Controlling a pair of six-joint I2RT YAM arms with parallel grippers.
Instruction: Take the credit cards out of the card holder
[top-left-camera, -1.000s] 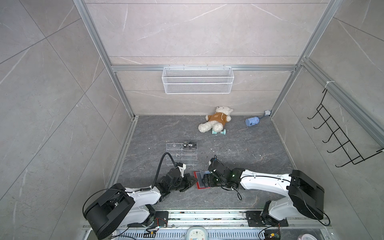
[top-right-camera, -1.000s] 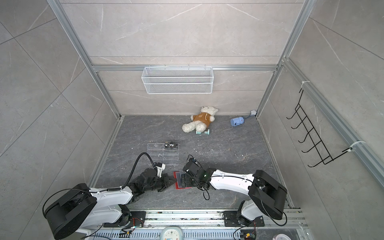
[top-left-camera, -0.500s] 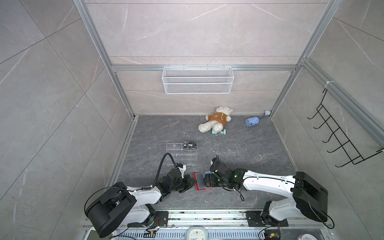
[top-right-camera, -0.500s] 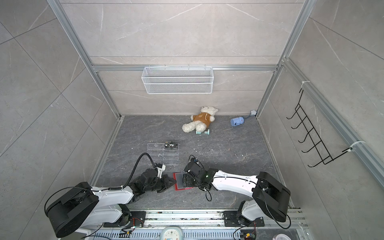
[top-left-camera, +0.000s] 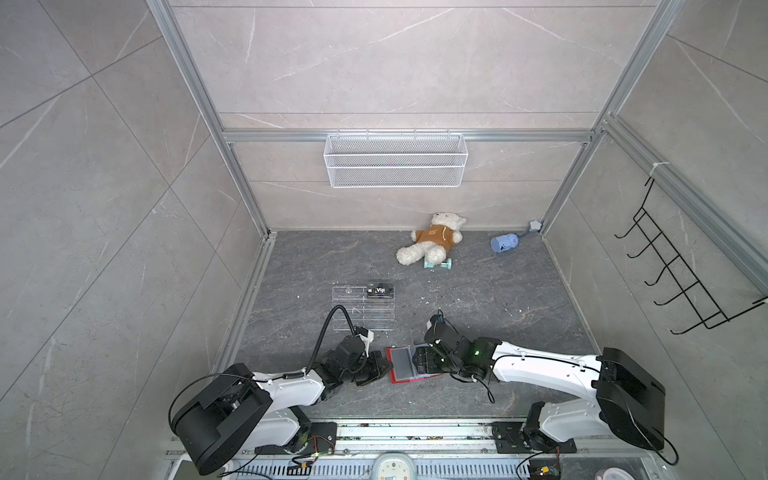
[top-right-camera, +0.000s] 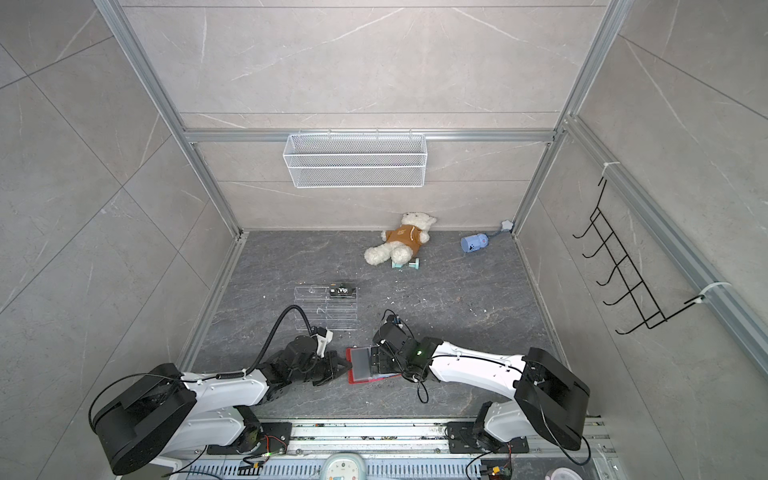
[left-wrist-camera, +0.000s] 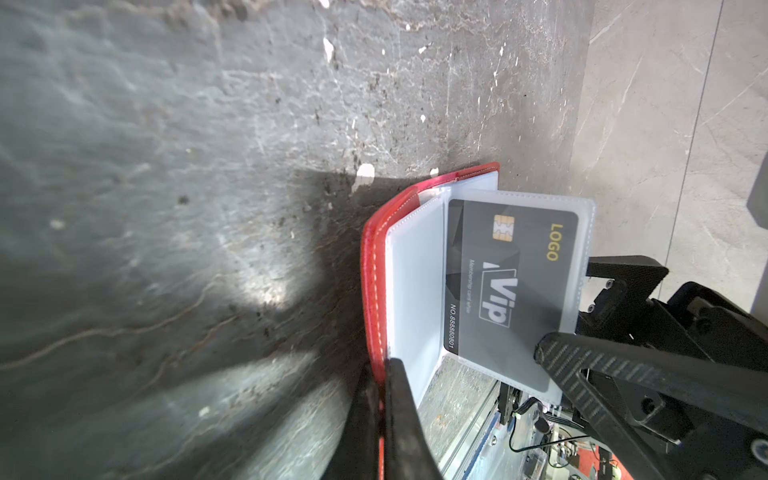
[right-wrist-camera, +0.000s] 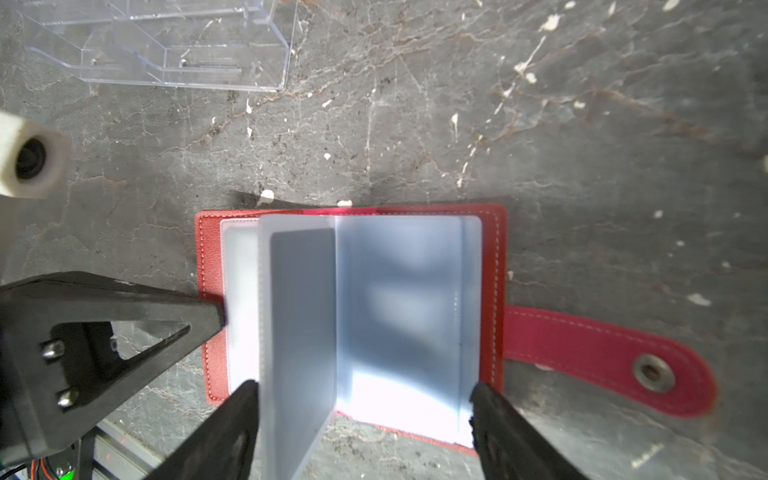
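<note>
The red card holder (top-left-camera: 409, 376) (right-wrist-camera: 494, 291) lies open on the floor near the front, in both top views, its snap tab (right-wrist-camera: 602, 357) stretched out flat. My left gripper (left-wrist-camera: 384, 386) (top-left-camera: 385, 368) is shut on the holder's red cover edge. One clear sleeve stands upright with a dark "Vip" credit card (left-wrist-camera: 511, 282) (right-wrist-camera: 303, 311) inside it. My right gripper (right-wrist-camera: 365, 415) (top-left-camera: 422, 361) hangs open over the sleeves. One of its fingers (left-wrist-camera: 582, 357) rests against the upright sleeve. A second Vip card (top-left-camera: 380, 291) sits on the clear rack.
The clear acrylic rack (top-left-camera: 361, 309) (right-wrist-camera: 166, 41) stands just behind the holder. A teddy bear (top-left-camera: 432, 243) and a blue object (top-left-camera: 504, 242) lie by the back wall. A wire basket (top-left-camera: 395, 160) hangs there, and black hooks (top-left-camera: 685, 282) on the right wall.
The right arm has shifted slightly over the card holder and its jaws have narrowed a touch. The left gripper stays clamped on the cover.
</note>
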